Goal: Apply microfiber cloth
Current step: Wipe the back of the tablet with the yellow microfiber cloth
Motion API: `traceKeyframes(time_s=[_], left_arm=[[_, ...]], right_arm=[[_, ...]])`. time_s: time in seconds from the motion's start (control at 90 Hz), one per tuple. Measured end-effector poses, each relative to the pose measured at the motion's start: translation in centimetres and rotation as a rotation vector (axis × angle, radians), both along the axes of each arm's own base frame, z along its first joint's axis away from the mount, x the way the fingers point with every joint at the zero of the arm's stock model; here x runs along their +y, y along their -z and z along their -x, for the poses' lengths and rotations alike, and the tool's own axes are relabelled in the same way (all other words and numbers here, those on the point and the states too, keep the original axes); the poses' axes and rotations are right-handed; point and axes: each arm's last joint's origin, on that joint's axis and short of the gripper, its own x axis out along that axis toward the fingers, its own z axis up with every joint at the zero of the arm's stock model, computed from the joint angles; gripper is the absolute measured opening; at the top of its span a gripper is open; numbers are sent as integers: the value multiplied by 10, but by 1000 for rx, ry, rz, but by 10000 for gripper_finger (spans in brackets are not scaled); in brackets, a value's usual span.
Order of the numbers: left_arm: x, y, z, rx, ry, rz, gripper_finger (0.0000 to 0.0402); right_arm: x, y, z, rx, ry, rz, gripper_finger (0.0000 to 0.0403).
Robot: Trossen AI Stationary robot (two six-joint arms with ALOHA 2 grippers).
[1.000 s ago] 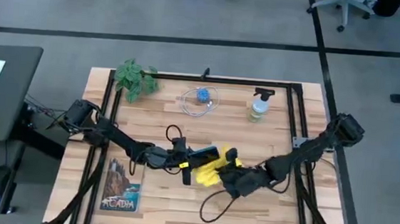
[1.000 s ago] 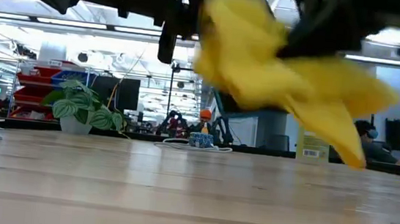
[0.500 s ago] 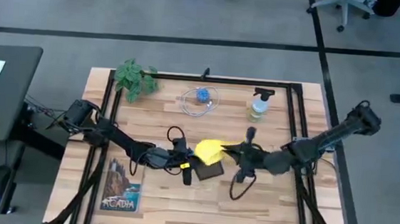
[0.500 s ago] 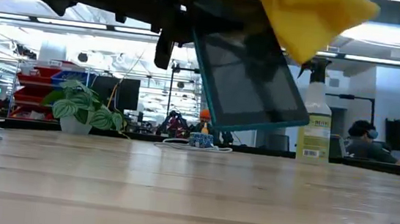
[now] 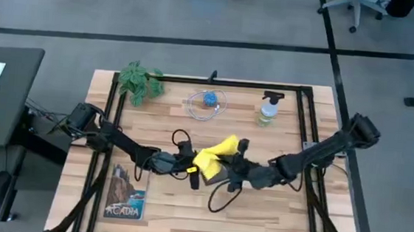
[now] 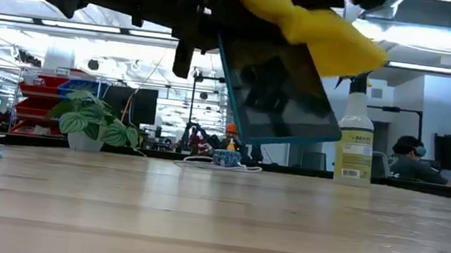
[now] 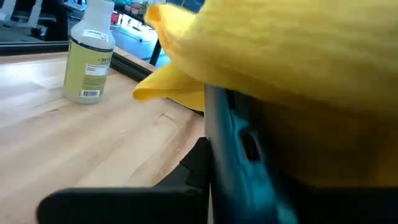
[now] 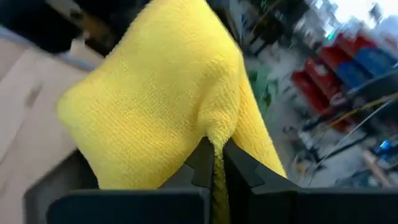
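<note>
Right end effector [image 8: 214, 165] pinching microfiber cloth [image 8: 161, 106]

Bright overhead light; blurred wrist close-ups

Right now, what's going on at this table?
The left hand holds a dark tablet up off the wooden table, tilted on edge. The right hand is shut on the yellow microfiber cloth, which lies draped over the tablet's upper edge. A spray bottle, a small plant and a booklet stand or lie apart on the table.
</note>
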Motion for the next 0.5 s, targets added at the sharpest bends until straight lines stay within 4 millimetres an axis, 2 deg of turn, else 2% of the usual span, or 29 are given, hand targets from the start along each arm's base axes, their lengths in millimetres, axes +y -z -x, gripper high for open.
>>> traceKeyframes(time_s=[0.078, 0.178, 0.278, 0.378, 0.5], left_arm=[[1, -1, 0, -7, -18, -1, 15], [1, -2, 0, -23, -20, -5, 15], [3, -2, -1, -20, -34, -9, 15], [4, -3, -2, -28, -32, -5, 15], [2, -8, -4, -43, -13, -7, 15]], right_arm=[[0, 9, 4, 57, -18, -90, 0], [1, 30, 8, 131, -65, -202, 0], [1, 53, 10, 173, -66, -216, 0], [6, 63, 5, 193, -98, -228, 0], [12, 74, -5, 210, -245, -289, 0]])
